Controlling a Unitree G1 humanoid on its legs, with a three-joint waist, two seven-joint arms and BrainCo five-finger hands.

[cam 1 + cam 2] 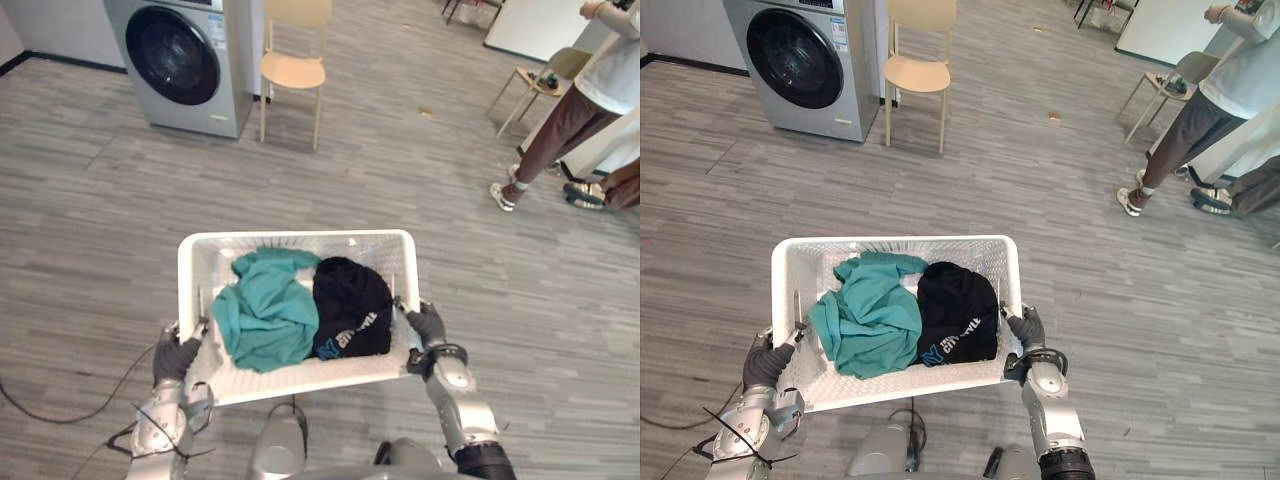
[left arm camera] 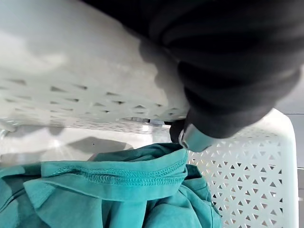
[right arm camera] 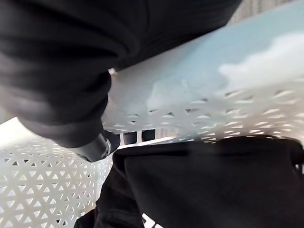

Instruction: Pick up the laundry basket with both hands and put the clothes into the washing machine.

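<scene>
- White perforated plastic laundry basket sits right in front of the robot, held between both hands at its short sides. It looks lifted off the grey wood-plank floor.
- Inside: a crumpled teal garment on the left, touching a black garment with light print on the right. Both lie below the rim.
- Left hand clamps the left rim. Its wrist view shows a dark fingertip hooked over the edge, so it is closed on the basket.
- Right hand does the same on the right rim, with its tip curled over the wall.
- Step in hand, as I judge it: carry the load to the silver-grey front-loading washing machine, far ahead on the left.
- To do it well: carry the basket level with even grip on both sides, turn left, and steer clear of the beige wooden chair just beside the machine.
- The dark round door looks closed and needs opening first.
- Hard to tell: most fingers are hidden behind the basket walls, and its underside is hidden too.
- The standing person, far right, is cut off by the frame edge.
</scene>
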